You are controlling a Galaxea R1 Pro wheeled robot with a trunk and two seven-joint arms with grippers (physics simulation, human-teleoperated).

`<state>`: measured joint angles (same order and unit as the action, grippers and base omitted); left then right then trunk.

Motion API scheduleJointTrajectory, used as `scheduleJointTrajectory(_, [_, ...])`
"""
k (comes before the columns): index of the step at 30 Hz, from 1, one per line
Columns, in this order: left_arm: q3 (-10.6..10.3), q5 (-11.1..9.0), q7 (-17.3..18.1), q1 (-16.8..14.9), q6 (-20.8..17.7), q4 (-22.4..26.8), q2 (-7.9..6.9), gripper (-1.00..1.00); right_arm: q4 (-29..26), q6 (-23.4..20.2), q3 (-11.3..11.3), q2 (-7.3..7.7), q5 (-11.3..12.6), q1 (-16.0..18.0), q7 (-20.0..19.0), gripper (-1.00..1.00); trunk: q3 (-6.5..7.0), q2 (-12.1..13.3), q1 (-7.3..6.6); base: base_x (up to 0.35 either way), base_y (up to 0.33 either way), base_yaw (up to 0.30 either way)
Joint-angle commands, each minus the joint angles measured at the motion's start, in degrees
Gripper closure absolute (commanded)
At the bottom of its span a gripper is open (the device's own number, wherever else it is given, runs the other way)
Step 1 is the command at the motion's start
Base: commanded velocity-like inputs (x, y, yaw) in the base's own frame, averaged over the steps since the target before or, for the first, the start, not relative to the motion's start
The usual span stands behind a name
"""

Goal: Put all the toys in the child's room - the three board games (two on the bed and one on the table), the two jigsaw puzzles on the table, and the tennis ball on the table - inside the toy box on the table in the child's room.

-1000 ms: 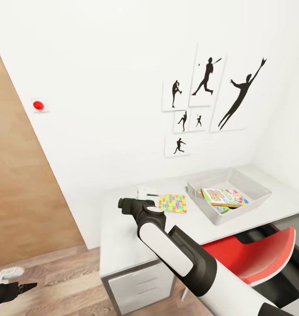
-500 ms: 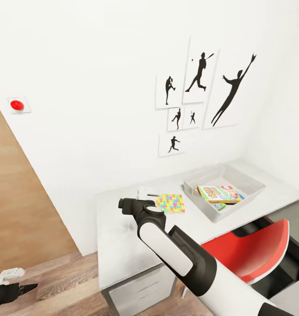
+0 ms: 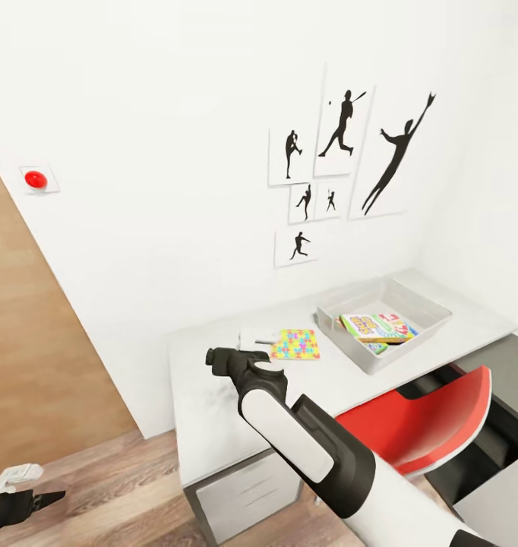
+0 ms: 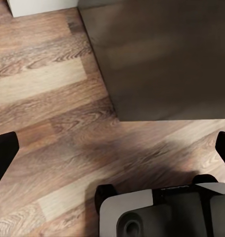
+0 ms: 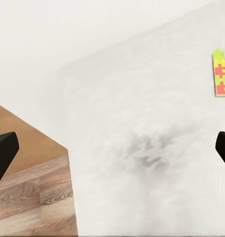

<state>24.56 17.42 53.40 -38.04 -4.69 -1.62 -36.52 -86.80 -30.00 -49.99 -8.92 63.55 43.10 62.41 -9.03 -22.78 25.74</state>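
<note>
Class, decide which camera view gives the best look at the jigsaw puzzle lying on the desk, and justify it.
The head view: the jigsaw puzzle lies whole on the table, beside the toy box. In the right wrist view, it is cut off by the picture's edge.

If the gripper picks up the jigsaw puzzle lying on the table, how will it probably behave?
The jigsaw puzzle looks like a thin flat square, so it is probably light and stiff. It lies flush on the table, so pinching an edge may be hard. It should slide, not roll.

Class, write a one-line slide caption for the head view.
Right arm over the desk; a puzzle lies beside the tray holding game boxes.
</note>
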Motion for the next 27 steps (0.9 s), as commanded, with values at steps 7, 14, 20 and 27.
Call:
scheduleJointTrajectory(7, [0.5, 0.2, 0.1, -0.1, -0.5, -0.1, 0.00, -1.00, 0.0, -0.5, 0.0, -0.02, 0.2, -0.5, 0.4, -1.00, -0.13, -0.1, 0.04, 0.011, 0.178, -0.001])
scheduleJointTrajectory(14, [0.5, 0.3, 0.1, -0.1, -0.5, -0.1, 0.04, -1.00, 0.0, -0.5, -0.1, -0.02, 0.2, -0.6, 0.3, -1.00, -0.13, -0.1, 0.04, 0.124, 0.105, 0.000])
scheduleJointTrajectory(20, [0.5, 0.3, 0.1, 0.0, -0.5, -0.1, 0.72, -1.00, 0.0, -0.5, -0.1, -0.04, 0.2, -0.6, 0.3, -1.00, -0.13, -0.1, 0.04, 0.027, 0.021, 0.000])
scheduleJointTrajectory(27, [0.5, 0.3, -1.0, 2.3, -0.5, -0.1, 3.75, -1.00, 0.1, -0.5, -0.1, 0.14, 0.2, -0.8, 0.3, -1.00, -0.13, -0.1, 0.04, 0.004, 0.003, 0.000])
